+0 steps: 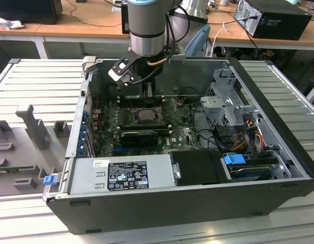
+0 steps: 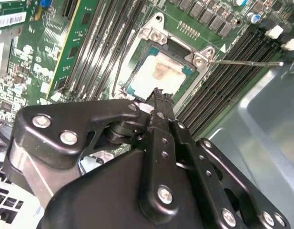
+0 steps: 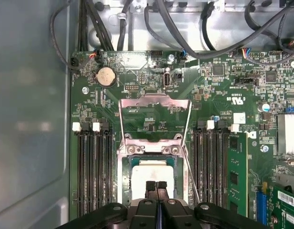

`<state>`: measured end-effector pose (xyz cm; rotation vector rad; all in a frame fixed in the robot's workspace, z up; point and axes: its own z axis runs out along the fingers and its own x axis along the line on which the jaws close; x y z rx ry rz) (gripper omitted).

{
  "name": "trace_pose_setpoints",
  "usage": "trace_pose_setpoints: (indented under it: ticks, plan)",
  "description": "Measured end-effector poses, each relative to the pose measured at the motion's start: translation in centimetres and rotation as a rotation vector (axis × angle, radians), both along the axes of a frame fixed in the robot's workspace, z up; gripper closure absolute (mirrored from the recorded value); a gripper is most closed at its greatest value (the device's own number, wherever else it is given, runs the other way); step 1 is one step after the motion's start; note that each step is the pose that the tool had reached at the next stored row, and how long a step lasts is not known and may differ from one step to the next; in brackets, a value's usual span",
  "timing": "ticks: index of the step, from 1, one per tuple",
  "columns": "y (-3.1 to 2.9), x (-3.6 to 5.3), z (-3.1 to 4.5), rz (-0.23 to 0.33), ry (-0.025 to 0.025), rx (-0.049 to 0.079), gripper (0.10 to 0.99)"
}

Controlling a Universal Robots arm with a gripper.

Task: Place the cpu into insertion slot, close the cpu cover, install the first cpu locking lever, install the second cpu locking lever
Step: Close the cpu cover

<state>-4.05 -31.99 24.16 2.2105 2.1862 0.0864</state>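
- gripper [image 3: 156,187] fingers pressed together, empty, tips over the cpu [image 3: 151,172].
- cpu lies in the insertion slot [image 3: 122,177], just above centre of the exterior view.
- cpu cover [image 3: 155,100] open, swung back.

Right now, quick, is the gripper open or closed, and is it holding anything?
Gripper: closed, holding nothing, fingertips just over the cpu.

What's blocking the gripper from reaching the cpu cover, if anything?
Likely nothing, so yes. The cpu cover is swung open just beyond the cpu, nothing over it; the gripper, fingers shut, hovers at the cpu.
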Motion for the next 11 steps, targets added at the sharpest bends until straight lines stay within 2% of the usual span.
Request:
trace_pose_setpoints:
  ticks: [1, 7, 9, 11]
  plan:
    - [-0.08, 0.32, 0.00, 0.000, 0.0004, 0.000, 0.980]
    - [-0.14, 0.79, 0.05, 0.000, 0.0005, 0.001, 0.980]
    - [-0.11, 0.80, 0.65, 0.000, 0.0004, 0.002, 0.980]
    - [-0.11, 1.04, 0.73, 0.000, 0.0003, 0.002, 0.980]
